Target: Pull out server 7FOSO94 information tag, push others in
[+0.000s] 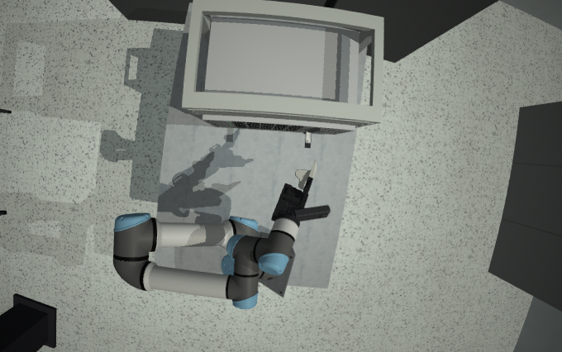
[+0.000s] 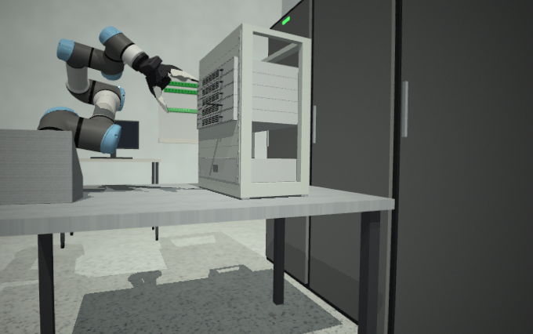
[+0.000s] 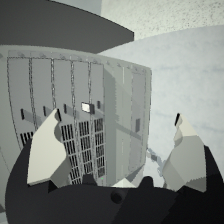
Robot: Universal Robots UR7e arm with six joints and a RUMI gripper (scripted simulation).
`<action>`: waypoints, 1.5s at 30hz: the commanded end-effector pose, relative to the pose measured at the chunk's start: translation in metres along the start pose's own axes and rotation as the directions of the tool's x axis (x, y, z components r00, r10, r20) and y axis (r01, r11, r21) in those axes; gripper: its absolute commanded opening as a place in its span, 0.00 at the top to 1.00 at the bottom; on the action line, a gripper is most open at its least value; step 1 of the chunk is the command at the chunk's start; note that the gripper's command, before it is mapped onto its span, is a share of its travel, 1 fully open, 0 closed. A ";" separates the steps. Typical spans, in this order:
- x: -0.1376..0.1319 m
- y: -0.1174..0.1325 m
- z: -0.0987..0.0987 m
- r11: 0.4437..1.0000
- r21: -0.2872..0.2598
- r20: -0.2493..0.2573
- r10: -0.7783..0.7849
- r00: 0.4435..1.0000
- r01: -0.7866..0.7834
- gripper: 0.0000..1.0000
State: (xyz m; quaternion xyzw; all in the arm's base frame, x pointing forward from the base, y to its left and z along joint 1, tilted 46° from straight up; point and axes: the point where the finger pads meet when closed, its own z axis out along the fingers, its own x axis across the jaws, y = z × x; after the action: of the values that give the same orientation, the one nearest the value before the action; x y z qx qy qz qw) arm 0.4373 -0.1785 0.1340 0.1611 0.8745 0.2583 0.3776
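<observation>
From the top, we see one information tag (image 1: 307,140) sticking out of the rack's (image 1: 282,103) (image 2: 246,117) (image 3: 148,95) front, ahead of the gripper (image 1: 305,173) (image 2: 181,92) (image 3: 118,111) and apart from it. From the exterior, our jaws are spread wide with nothing between them, facing the upright rack. At the wrist, the tag (image 3: 86,107) shows beyond the jaws, between their tips; we cannot read its print.

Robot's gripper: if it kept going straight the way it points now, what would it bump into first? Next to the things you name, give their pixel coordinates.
Probably the front of the server rack (image 1: 282,101) (image 2: 246,117) (image 3: 148,82), around the plain panels below the vented servers. The open gripper (image 1: 306,168) (image 2: 182,96) (image 3: 118,111) might brush the protruding information tag (image 1: 307,139) (image 3: 86,107); depth is unclear.
</observation>
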 end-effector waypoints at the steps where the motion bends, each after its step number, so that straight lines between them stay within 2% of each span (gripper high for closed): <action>1: -0.002 0.000 -0.001 1.000 0.010 0.001 0.001 1.000 -0.001 0.00; 45: -0.021 0.000 -0.012 0.996 0.088 0.017 0.010 1.000 -0.011 0.00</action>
State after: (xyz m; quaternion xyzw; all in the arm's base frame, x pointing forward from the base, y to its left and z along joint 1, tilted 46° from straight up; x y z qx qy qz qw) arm 0.4418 -0.1918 0.1520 0.1834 0.8810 0.2217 0.3756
